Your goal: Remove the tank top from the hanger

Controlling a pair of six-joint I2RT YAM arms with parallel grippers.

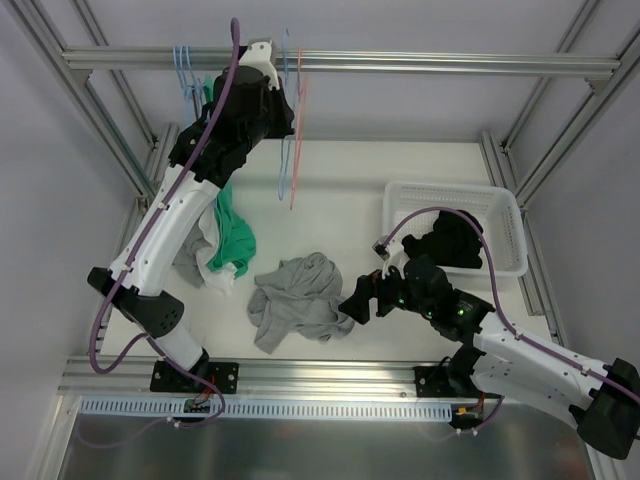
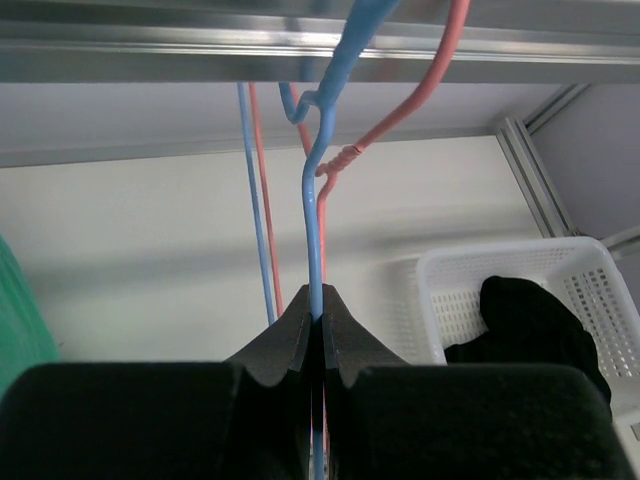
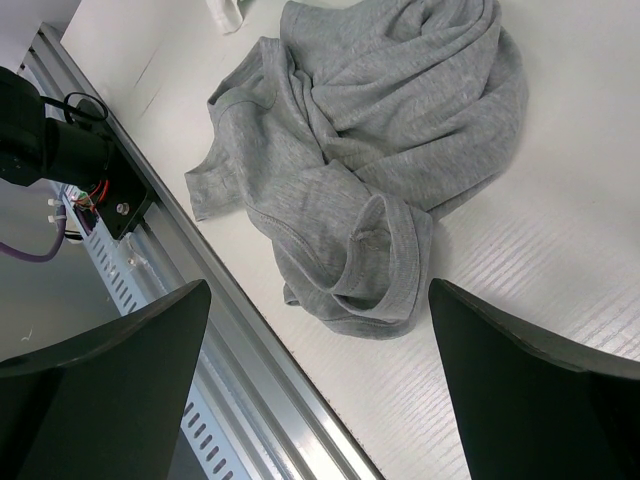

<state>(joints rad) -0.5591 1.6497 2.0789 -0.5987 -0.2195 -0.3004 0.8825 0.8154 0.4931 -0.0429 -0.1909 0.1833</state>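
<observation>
The grey tank top (image 1: 300,295) lies crumpled on the white table, off any hanger; it fills the right wrist view (image 3: 380,130). My left gripper (image 1: 287,105) is raised at the top rail and is shut on the thin wire of a bare blue hanger (image 2: 315,230), pinched between the pads (image 2: 320,318). That blue hanger (image 1: 283,165) hangs from the rail next to a bare pink hanger (image 1: 297,150). My right gripper (image 1: 352,300) is open and empty, low over the table at the tank top's right edge, its jaws wide apart (image 3: 320,300).
A white basket (image 1: 505,205) at the right holds a black garment (image 1: 450,240). Green and white clothes (image 1: 232,240) lie under the left arm. More blue hangers (image 1: 185,70) hang at the rail's left end. The aluminium frame edge (image 3: 250,340) runs close below the tank top.
</observation>
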